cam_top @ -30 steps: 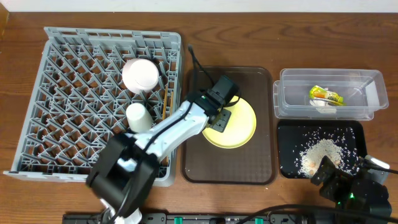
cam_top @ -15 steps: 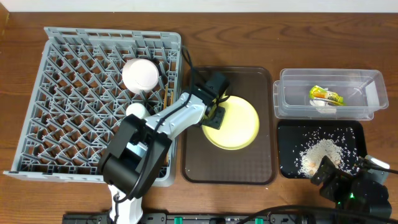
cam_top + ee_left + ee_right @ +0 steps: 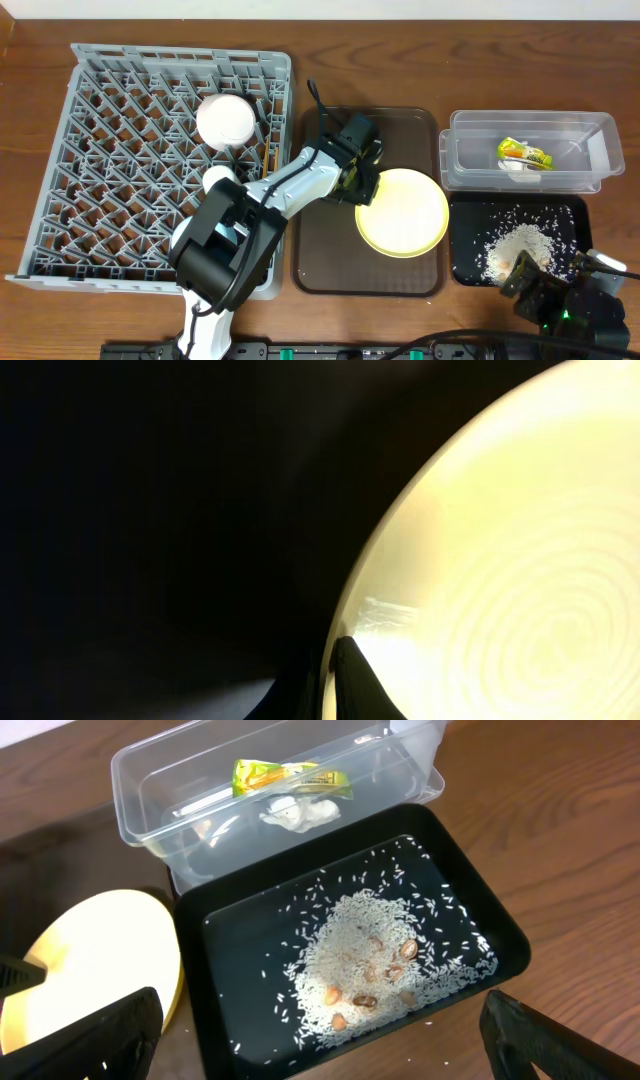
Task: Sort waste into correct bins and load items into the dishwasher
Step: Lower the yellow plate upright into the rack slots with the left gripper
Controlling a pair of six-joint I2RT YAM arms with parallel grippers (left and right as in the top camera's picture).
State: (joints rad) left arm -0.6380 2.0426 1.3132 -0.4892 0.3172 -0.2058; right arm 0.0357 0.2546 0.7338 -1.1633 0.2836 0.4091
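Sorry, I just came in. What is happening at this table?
The left gripper holds the plate by its rim over the brown tray. The plate looks empty; rice lies in the black tray, and a wrapper is in the tub. A bowl sits in the rack. The right gripper is open, near the black tray.

Pale yellow plate (image 3: 402, 212), black tray (image 3: 468, 262), grey rack (image 3: 130, 150)

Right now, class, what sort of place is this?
Likely a tabletop dish-clearing test setup rather than a kitchen: grey dish rack, clear tub holding a wrapper, black tray of rice.
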